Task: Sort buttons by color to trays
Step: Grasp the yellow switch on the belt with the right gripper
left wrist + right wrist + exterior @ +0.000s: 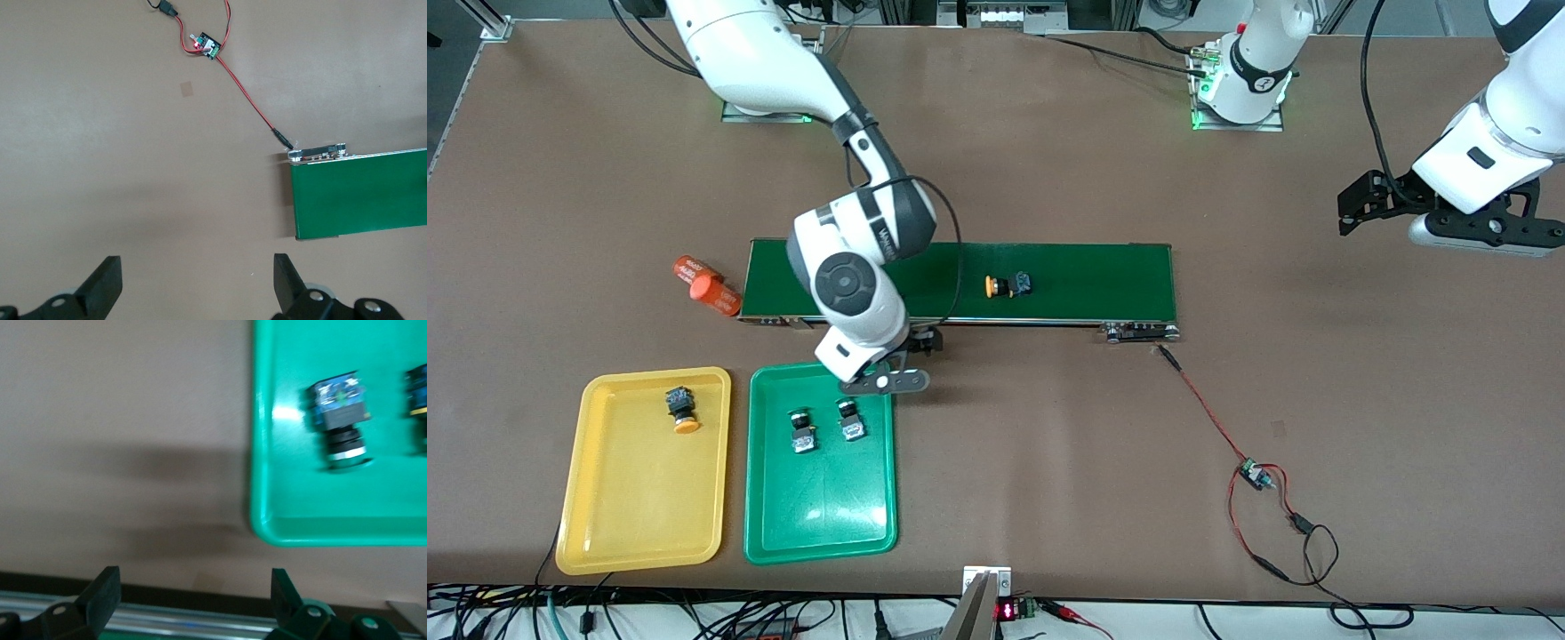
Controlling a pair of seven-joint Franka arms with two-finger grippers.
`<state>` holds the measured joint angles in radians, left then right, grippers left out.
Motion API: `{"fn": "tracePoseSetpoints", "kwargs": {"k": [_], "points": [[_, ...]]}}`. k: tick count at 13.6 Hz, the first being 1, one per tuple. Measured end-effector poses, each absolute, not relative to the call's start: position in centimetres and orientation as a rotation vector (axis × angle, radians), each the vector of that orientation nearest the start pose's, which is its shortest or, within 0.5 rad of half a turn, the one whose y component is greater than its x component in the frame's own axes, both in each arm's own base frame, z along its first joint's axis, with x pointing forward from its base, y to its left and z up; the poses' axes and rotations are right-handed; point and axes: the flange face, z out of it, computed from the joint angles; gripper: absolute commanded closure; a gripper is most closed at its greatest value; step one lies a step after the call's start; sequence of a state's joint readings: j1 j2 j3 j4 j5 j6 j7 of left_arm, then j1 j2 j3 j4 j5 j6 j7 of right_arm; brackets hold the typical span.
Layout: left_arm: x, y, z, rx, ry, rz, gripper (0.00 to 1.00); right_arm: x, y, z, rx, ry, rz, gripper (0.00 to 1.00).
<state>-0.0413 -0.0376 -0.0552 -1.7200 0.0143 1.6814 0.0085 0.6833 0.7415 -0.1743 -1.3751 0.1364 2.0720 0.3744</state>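
Buttons: two green in green tray, one orange in yellow tray, one on belt; right gripper released, seemingly over tray's edge; left gripper waits, spread

Brown table and what is lying directly on it.
A long dark-green belt is being carried near the middle; two orange cylinders are lying touching each other just beside its end toward the right arm. A yellow tray and a green tray are being borne side by side, nearer the front camera than the belt. A red wire with a small circuit board is trailing from the belt's end toward the left arm.
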Motion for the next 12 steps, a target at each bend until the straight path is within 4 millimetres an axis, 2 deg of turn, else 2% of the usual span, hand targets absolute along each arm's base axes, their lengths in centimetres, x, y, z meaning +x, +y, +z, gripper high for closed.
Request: {"fn": "tracePoseSetpoints", "kwargs": {"k": [2,4,8,12], "points": [[54.7,-5.3,58.4,-3.121,0.168,0.001,0.0,60.6,40.0,28.3,-3.151,-0.237,0.074,0.0],[54.7,-5.3,58.4,-3.121,0.169,0.001,0.0,59.9,40.7,30.1,-3.132,-0.364,0.077,0.0],[54.7,-5.3,58.4,-3.12,0.17,0.002,0.0,58.9,40.9,33.8,-3.04,-0.776,0.095,0.0],[54.6,-5.4,58.4,-3.12,0.172,0.002,0.0,55.6,44.8,33.6,-2.901,-1.229,0.119,0.0]]}}
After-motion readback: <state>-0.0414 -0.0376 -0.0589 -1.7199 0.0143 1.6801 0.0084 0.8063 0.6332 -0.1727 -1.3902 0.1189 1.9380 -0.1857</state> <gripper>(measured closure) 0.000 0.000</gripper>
